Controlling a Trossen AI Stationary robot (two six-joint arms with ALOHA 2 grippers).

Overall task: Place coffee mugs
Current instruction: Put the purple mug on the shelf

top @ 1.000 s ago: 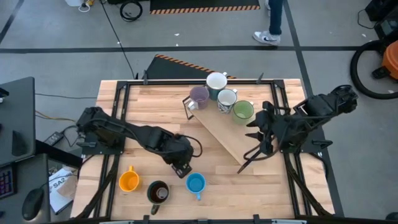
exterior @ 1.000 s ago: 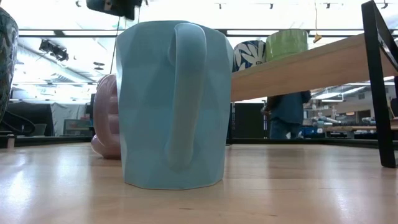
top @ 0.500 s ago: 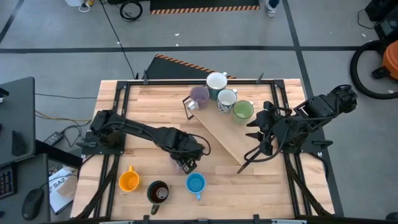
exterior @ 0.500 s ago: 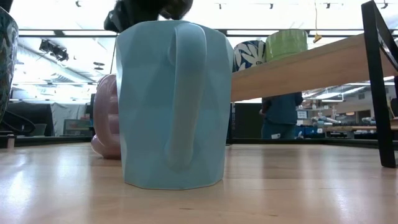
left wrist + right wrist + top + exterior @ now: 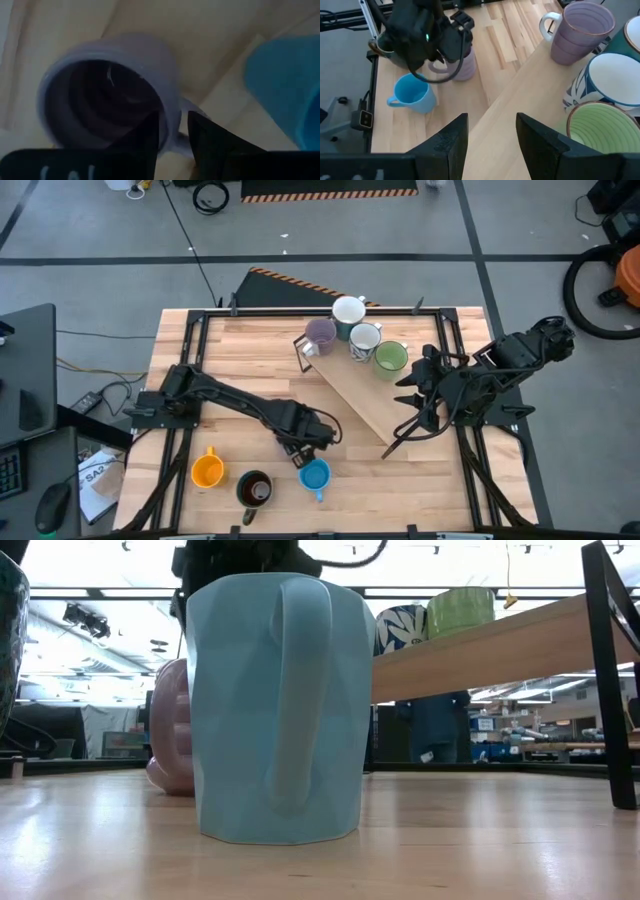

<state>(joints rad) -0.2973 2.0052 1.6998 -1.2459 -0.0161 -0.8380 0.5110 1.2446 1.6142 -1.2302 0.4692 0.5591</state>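
L gripper (image 5: pixel 306 442) is down over a lavender mug (image 5: pixel 107 92) lying on its side on the table (image 5: pixel 240 360), just beside the blue mug (image 5: pixel 315 474) — fingers (image 5: pixel 150 132) straddle the rim, not clamped on its wall. R gripper (image 5: pixel 415 402) hovers by the ramp board (image 5: pixel 360 405), jaws apart, holding nothing.

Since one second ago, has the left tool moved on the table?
Barely. In the high view the left tool has mainly lowered in place, and still sits just above the small blue ceramic mug.
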